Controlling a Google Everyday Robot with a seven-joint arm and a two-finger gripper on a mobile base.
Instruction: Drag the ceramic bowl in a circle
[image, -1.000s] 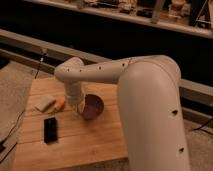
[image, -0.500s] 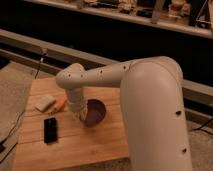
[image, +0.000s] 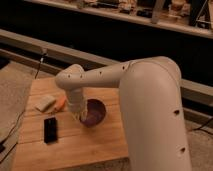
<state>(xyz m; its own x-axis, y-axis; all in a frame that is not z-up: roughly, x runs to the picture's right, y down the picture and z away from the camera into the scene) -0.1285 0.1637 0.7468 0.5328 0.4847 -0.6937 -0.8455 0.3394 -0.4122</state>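
Observation:
The ceramic bowl (image: 95, 113) is a dark purple-maroon glossy bowl near the middle of the wooden table (image: 70, 142). My white arm reaches in from the right and bends down over it. The gripper (image: 80, 116) is at the bowl's left rim, pointing down, partly hidden by the wrist. No white cup shows.
A black phone-like slab (image: 50, 129) lies front left. A pale sponge-like block (image: 45, 103) and an orange object (image: 61, 103) lie at the left. A cable (image: 15, 122) hangs off the left edge. A rail and shelves run behind.
The bowl and the gripper have moved together slightly toward the front of the table and a little right. The other objects have not moved.

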